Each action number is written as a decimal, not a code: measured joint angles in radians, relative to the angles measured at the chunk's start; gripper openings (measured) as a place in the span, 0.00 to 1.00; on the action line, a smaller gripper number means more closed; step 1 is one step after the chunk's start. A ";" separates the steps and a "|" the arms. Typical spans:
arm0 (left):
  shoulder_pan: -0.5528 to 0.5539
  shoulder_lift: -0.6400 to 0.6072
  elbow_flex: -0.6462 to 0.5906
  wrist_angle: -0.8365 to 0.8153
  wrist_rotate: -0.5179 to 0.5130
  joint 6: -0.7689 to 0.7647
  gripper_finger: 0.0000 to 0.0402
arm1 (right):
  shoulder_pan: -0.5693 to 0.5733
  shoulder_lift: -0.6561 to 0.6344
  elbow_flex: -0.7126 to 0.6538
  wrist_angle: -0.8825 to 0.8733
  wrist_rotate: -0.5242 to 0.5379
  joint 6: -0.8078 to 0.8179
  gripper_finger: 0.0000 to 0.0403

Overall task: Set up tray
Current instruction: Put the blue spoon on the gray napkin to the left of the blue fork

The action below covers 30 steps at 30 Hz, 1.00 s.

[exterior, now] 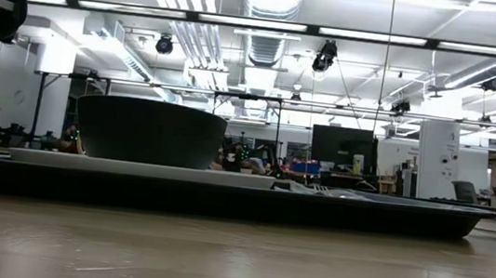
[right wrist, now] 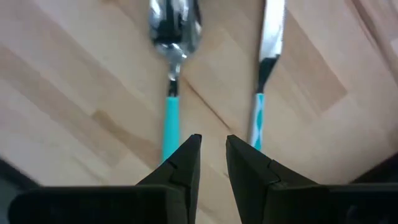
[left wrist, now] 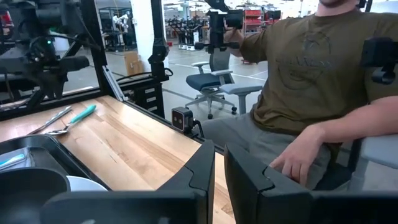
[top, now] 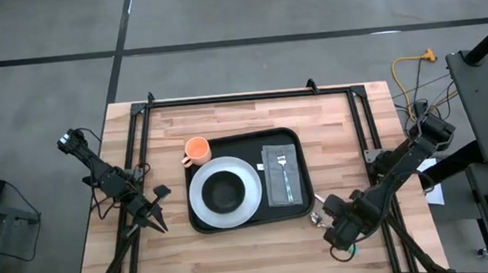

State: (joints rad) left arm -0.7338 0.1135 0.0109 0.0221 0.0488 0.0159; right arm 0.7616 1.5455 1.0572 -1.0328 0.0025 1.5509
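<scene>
Tray (top: pixel 249 223) setup is nearing its cutlery step: it is sitting mid-table, carrying a white plate (top: pixel 246 202) with a dark bowl (top: pixel 224 190), a napkin (top: pixel 287 157) and a fork (top: pixel 284 173). Right gripper (right wrist: pixel 212 152) is hovering, fingers narrow and empty, over a spoon (right wrist: pixel 172 37) and knife (right wrist: pixel 264 68) lying beside the tray. It should probably centre over one handle and widen before descending. Left gripper (left wrist: pixel 219 163) is waiting, nearly closed, at the table's left.
</scene>
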 joint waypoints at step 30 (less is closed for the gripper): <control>0.000 0.000 0.000 0.000 0.000 0.000 0.05 | 0.000 0.026 -0.048 0.162 -0.018 0.018 0.17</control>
State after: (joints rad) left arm -0.7338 0.1135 0.0109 0.0221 0.0490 0.0162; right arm 0.7616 1.5712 1.0096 -0.8713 -0.0159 1.5689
